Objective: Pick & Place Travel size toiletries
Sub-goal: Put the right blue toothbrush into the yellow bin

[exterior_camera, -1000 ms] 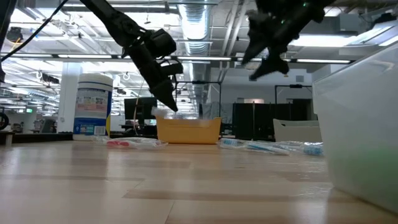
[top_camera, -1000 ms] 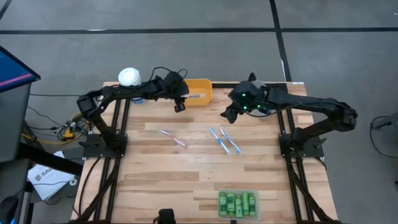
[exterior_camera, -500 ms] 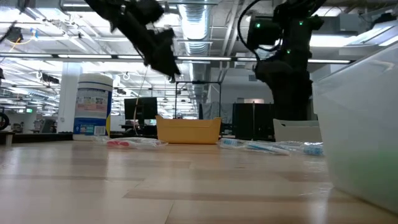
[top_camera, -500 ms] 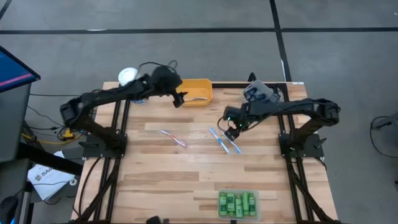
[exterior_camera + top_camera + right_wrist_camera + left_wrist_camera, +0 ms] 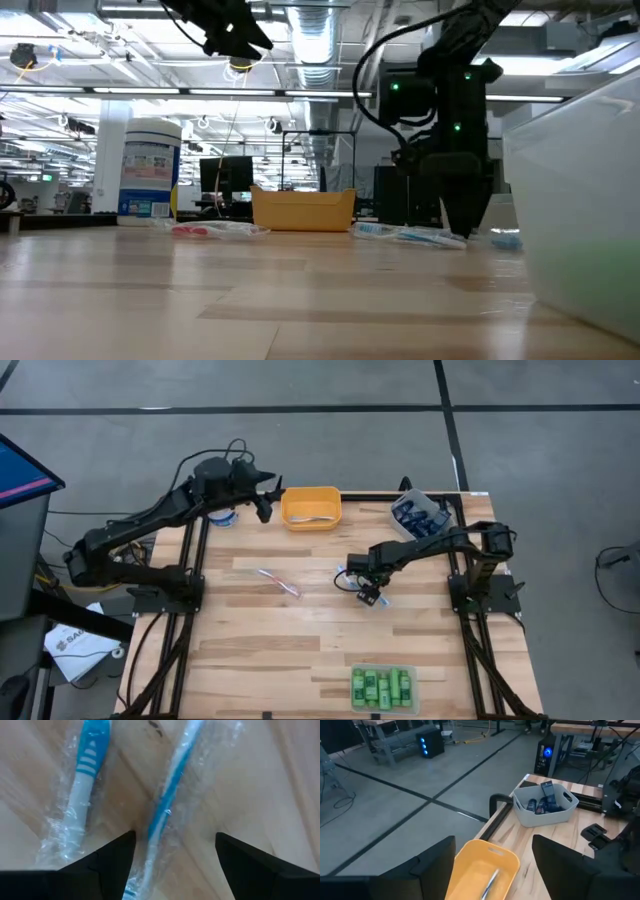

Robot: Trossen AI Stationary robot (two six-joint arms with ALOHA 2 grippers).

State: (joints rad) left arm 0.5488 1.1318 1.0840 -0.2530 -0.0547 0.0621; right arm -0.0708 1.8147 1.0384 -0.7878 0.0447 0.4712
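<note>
Two light-blue toothbrushes in clear wrappers (image 5: 347,576) lie flat on the table's middle. My right gripper (image 5: 368,593) is down over them and open. In the right wrist view its fingers (image 5: 175,837) stand either side of one toothbrush (image 5: 170,800), with the other (image 5: 87,775) beside it; I see no touch. A pink toothbrush (image 5: 279,582) lies to their left. My left gripper (image 5: 265,502), open and holding nothing, is raised beyond the far left, beside the orange bin (image 5: 311,507), which holds a toothbrush (image 5: 490,882).
A grey bin with navy tubes (image 5: 418,515) stands at the far right. A clear bin of green bottles (image 5: 382,687) sits at the near edge and looms large in the low view (image 5: 585,200). A white-lidded canister (image 5: 150,168) stands at the far left.
My right gripper has come down and toward the near edge, from high over the far right onto the blue toothbrushes. My left gripper has risen and drawn back toward the far left, away from the orange bin.
</note>
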